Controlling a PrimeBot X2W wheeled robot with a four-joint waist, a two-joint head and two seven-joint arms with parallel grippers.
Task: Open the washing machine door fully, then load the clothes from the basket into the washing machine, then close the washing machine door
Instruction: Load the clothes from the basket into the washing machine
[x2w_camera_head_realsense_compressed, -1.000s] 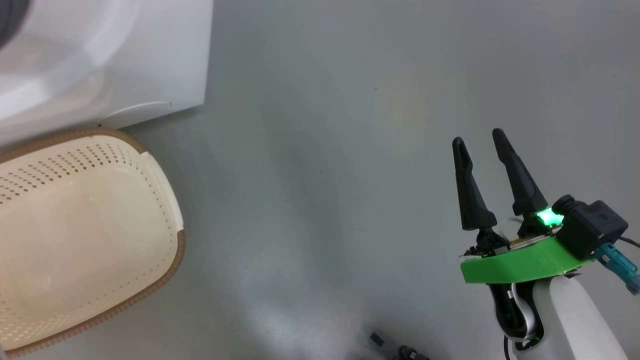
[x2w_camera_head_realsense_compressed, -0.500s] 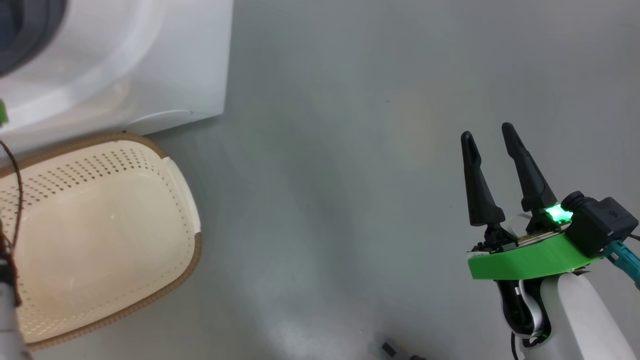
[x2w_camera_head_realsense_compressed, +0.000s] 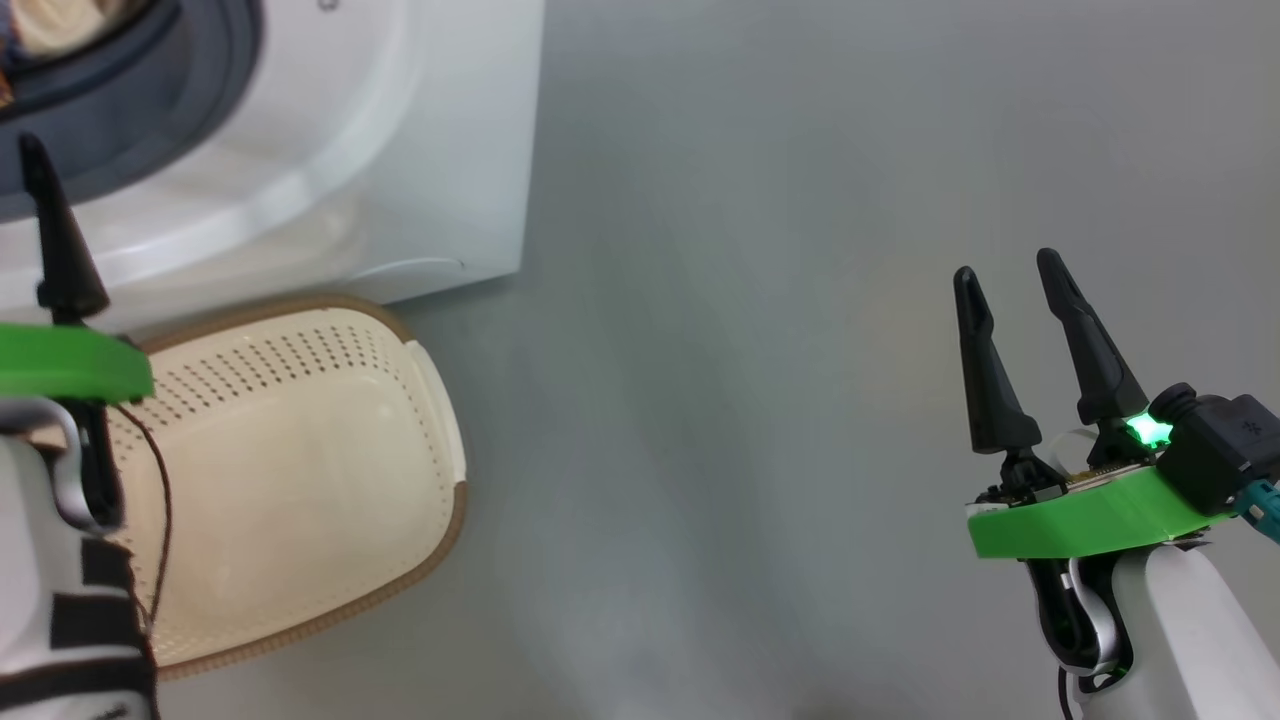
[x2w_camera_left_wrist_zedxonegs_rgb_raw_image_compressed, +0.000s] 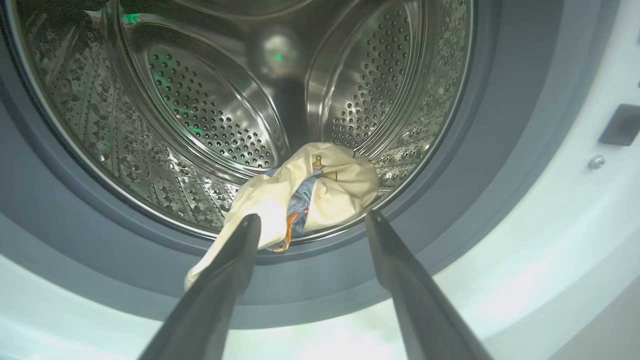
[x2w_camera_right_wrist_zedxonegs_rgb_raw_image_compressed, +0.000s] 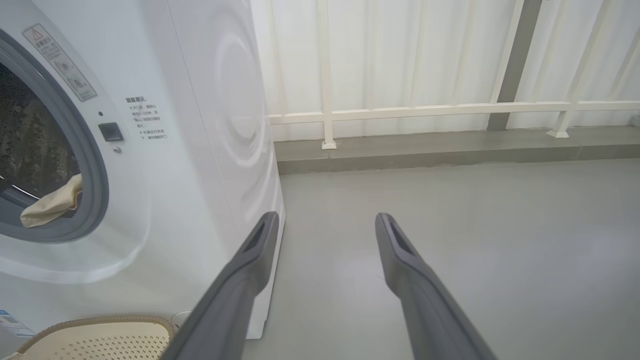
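Risk: a cream flap of the clothes (x2w_camera_left_wrist_zedxonegs_rgb_raw_image_compressed: 305, 190) hangs out over the grey rubber ring (x2w_camera_left_wrist_zedxonegs_rgb_raw_image_compressed: 320, 282). Shutting the door on it would likely pinch fabric and block the latch. The bundle sits at the drum (x2w_camera_left_wrist_zedxonegs_rgb_raw_image_compressed: 200, 100) lip, just beyond the left gripper (x2w_camera_left_wrist_zedxonegs_rgb_raw_image_compressed: 311, 217), which is spread wide and empty. The basket (x2w_camera_head_realsense_compressed: 300, 470) looks empty. The right gripper (x2w_camera_head_realsense_compressed: 1008, 265) is wide, empty and well apart from the clothes.
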